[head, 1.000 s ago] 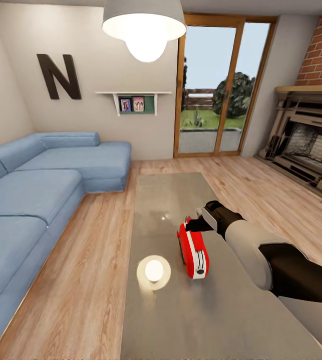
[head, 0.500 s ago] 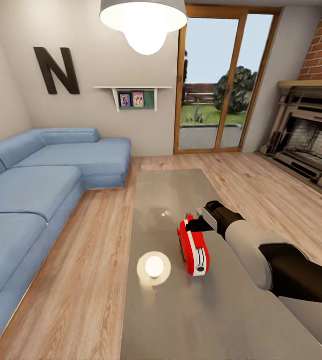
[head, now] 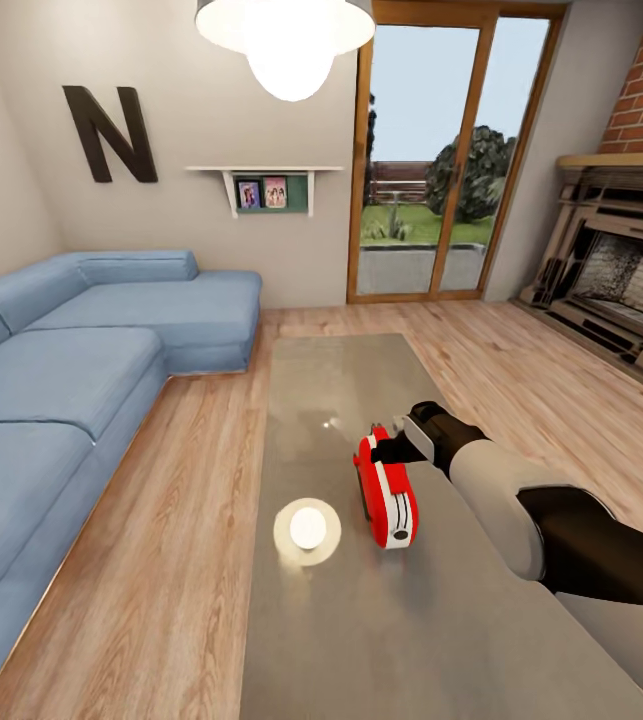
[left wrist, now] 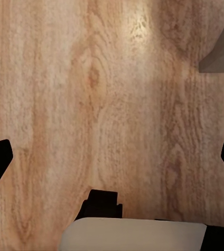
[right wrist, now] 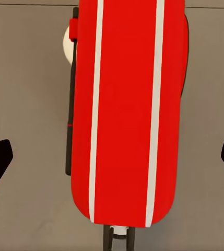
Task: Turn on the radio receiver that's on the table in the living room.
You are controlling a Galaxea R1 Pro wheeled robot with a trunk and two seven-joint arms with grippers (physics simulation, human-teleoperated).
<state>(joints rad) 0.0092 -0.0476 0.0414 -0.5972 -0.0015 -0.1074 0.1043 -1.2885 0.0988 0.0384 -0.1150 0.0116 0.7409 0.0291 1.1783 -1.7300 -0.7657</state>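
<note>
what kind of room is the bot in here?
A living room, by the look of it: a blue sectional sofa, a brick fireplace, and a long low coffee table with the red radio on it.

Pretty clearly a living room in someone's home, rendered in a simulator. There's a big blue sectional sofa (head: 71, 370) along one side, a brick fireplace (head: 621, 280) across the room, and wood-framed glass doors (head: 431, 160) looking out on a garden. Wooden floor (head: 171, 520) all over, a long low coffee table with a glossy grey tabletop (head: 361, 620) in the middle, a giant dark letter N (head: 109, 134) on the wall, a little shelf (head: 266, 190) with photos, and a pendant lamp (head: 283, 35) overhead.
</note>
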